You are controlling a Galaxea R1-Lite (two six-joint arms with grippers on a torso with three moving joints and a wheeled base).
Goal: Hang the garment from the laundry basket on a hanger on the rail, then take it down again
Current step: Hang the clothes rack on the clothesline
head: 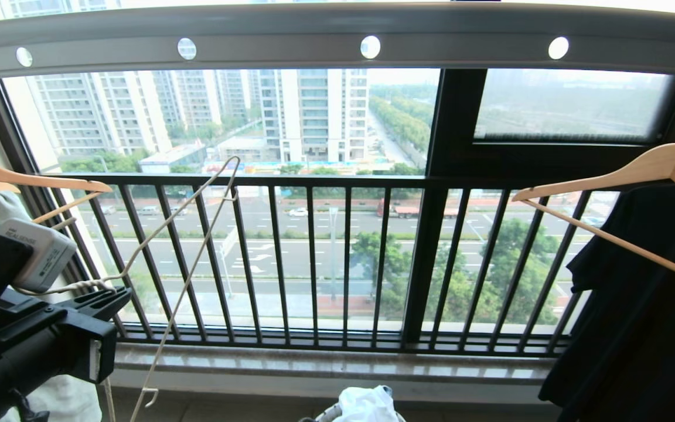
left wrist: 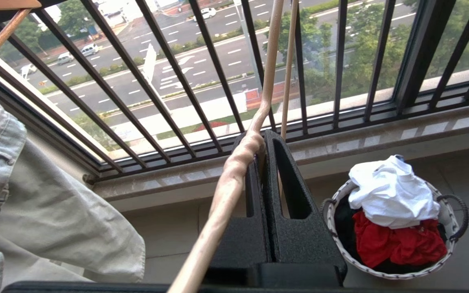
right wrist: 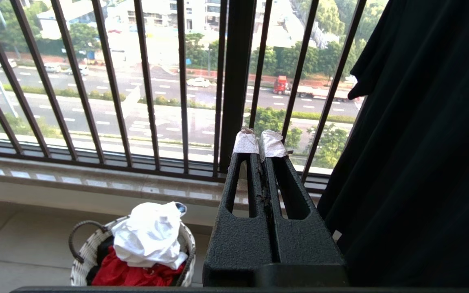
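Note:
The grey rail (head: 290, 35) with round holes runs across the top. Well below it, at the lower left, my left gripper (head: 119, 295) (left wrist: 259, 140) is shut on the twisted neck of the bare cream wire hanger (head: 92, 285) (left wrist: 226, 191). The hanger's triangle stands tilted against the window bars. The white garment (left wrist: 389, 195) (right wrist: 149, 236) (head: 367, 404) lies crumpled on top of the laundry basket (left wrist: 340, 240) (right wrist: 82, 260) on the floor under the sill. My right gripper (right wrist: 259, 142), with taped tips, is shut on nothing above the floor, to the right of the basket; the head view does not show it.
A red garment (left wrist: 397, 244) lies under the white one in the basket. Wooden hangers hang at the left (head: 21, 176) and right (head: 636, 170), the right one carrying a black shirt (head: 636, 305). Pale grey clothing (left wrist: 55, 228) hangs at the left. Black window bars (head: 343, 258) stand above a stone sill (head: 326, 363).

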